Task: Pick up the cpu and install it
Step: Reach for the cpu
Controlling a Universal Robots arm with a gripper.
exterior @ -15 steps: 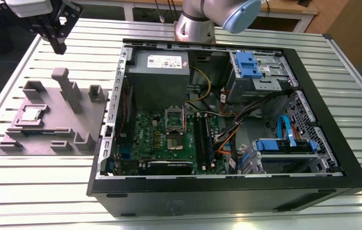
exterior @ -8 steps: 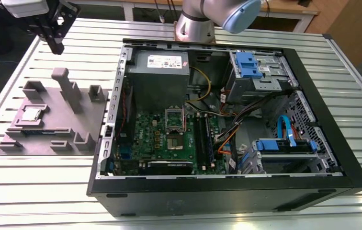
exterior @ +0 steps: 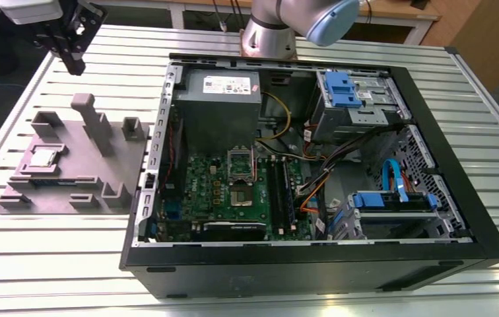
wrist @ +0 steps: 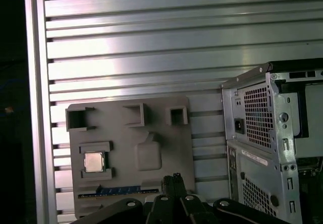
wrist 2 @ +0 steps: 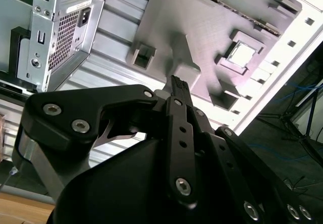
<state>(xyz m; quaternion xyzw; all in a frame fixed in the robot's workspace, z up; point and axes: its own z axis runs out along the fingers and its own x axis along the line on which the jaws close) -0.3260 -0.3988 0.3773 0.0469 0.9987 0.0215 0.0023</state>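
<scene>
The cpu (exterior: 43, 157) is a small silver square lying in a recess of the grey fixture (exterior: 99, 165) on the table, at the exterior view's left of the open computer case (exterior: 320, 264). It also shows in both wrist views as the cpu (wrist 2: 241, 54) (wrist: 94, 161), flat in its recess. My gripper (exterior: 75, 65) hangs high above the table beyond the fixture's far end, well apart from the chip. Its black fingers (wrist: 174, 179) stand together, shut on nothing. On the green motherboard (exterior: 205, 175) inside the case sits the processor socket (exterior: 241, 195).
A grey power supply box (exterior: 218, 89) fills the case's far corner, and blue drive brackets (exterior: 395, 200) and cables (exterior: 320, 178) lie at the exterior view's right. A tall post rises from the fixture. A dark memory stick (wrist: 121, 189) lies in a fixture slot. The slatted metal table (exterior: 56, 264) surrounds everything.
</scene>
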